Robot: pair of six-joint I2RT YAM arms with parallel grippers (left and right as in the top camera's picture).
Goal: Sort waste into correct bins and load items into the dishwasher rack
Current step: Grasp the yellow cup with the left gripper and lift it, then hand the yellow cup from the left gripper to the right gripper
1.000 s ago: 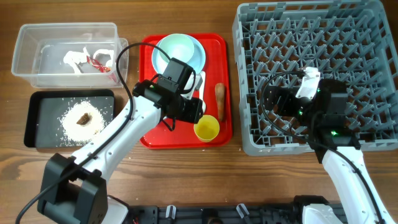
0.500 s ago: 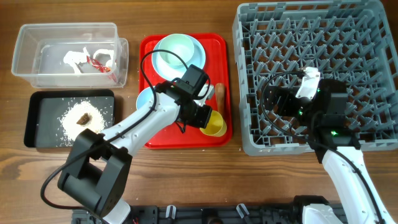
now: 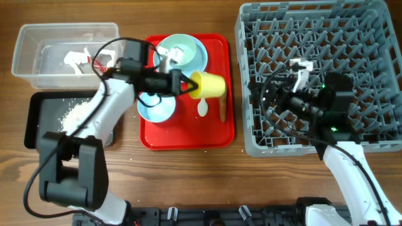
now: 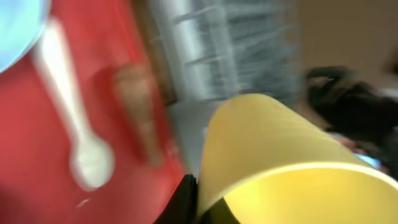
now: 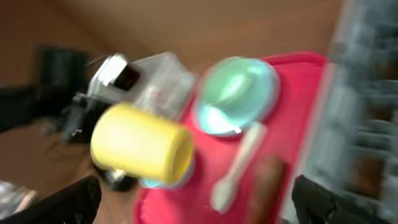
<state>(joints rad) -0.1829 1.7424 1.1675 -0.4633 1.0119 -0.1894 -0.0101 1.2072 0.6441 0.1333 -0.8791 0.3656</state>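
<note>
The left end effector [image 3: 188,83] is closed on the yellow cup [image 3: 210,85], pinching its wall at the rim. One dark finger [image 4: 185,198] shows on each side of the cup's edge in the wrist view. The cup is held in the air, tipped on its side with its mouth toward the end effector and its base pointing away.

Directly below it lies the red tray [image 3: 188,137]. The white spoon [image 3: 203,105] and the orange-brown stick [image 3: 223,110] lie side by side under the cup. The light blue bowl [image 3: 156,108] sits under the wrist. Beside the wrist, the pale green bowl [image 3: 187,53] rests on what looks like the pale blue plate [image 5: 208,118].

Behind this end effector, along its arm, are the two bins. The clear tub [image 3: 38,37] holds white scraps [image 3: 78,58] and the red wrapper [image 3: 100,63]. The black tray [image 3: 36,119] holds white grains [image 3: 72,113], partly hidden by the arm.

The right end effector [image 3: 267,100] is spread wide and holds nothing. It hangs over the grey rack [image 3: 314,25] and faces the cup, which is well apart from it. All this stands on the wooden desk [image 3: 188,176].
</note>
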